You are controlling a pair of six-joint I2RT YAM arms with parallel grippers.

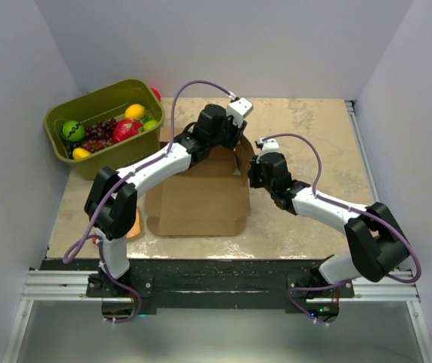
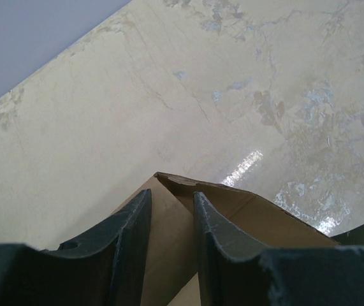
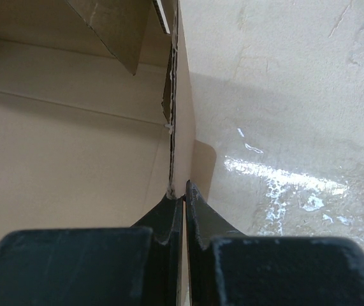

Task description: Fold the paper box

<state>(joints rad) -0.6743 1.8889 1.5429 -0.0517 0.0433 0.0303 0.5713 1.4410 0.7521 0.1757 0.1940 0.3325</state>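
The box (image 1: 197, 204) is found at the middle of the table (image 1: 314, 125), between the arms. Its near panel is laid flat, inside face up, with the long edge run left to right; the far part is raised. Its right wall is pinched by the right gripper (image 3: 183, 191), fingers pressed together. The left gripper (image 2: 172, 192) is set at a far corner, fingers parted over cardboard; a grip cannot be told. At far left, a green bin (image 1: 106, 162) is filled with grapes (image 1: 101, 134) and red, yellow and green fruit.
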